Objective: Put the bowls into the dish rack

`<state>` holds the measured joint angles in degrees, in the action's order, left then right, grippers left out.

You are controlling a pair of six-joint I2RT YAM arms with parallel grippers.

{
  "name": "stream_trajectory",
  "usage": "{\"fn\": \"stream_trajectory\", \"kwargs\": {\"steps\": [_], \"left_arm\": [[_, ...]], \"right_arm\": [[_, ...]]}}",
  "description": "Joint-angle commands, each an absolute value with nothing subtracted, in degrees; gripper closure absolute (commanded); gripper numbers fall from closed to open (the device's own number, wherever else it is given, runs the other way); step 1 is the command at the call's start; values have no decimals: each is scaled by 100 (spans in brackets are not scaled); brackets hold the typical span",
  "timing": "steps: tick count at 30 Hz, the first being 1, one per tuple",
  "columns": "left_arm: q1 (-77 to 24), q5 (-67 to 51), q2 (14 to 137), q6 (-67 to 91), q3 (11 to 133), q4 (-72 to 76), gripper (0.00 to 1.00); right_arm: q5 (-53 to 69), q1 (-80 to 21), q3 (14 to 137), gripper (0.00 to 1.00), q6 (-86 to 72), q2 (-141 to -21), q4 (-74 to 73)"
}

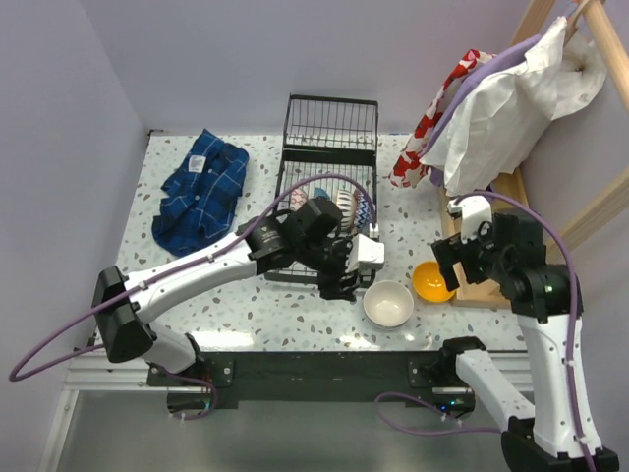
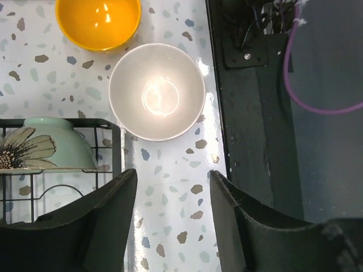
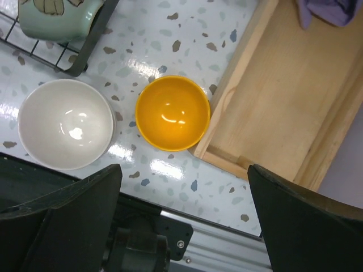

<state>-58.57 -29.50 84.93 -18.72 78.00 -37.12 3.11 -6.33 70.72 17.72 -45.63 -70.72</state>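
Left gripper (image 2: 173,184) spread, empty. Best: pinch rim of round white bowl (image 2: 157,92), upper middle of frame; slot between black wire dish rack (image 1: 329,128) tines.

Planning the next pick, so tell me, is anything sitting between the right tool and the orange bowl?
Nothing visible does. The right tool hangs open over the orange bowl with clear space between; the white bowl sits beside it, apart.

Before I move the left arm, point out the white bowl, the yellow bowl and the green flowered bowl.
white bowl (image 2: 157,92), left wrist view, centre of its inside.
yellow bowl (image 3: 172,113), right wrist view, centre of its inside.
green flowered bowl (image 2: 63,148), left wrist view, plain outer wall.
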Motion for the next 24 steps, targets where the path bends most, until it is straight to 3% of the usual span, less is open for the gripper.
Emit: {"fn": "stream_trajectory", "kwargs": {"steps": [1, 12, 24], "left_arm": [[-6264, -2339, 9094, -2363, 8191, -4121, 44], [-7918, -493, 10520, -1679, 8886, -3306, 47], [-7972, -53, 11206, -1441, 9422, -3032, 50]], "right_arm": [[18, -598, 7461, 1, 1178, -4272, -7058], [-509, -589, 7691, 1, 905, -3973, -6697], [-712, -589, 7603, 1, 949, -3744, -6856]]}}
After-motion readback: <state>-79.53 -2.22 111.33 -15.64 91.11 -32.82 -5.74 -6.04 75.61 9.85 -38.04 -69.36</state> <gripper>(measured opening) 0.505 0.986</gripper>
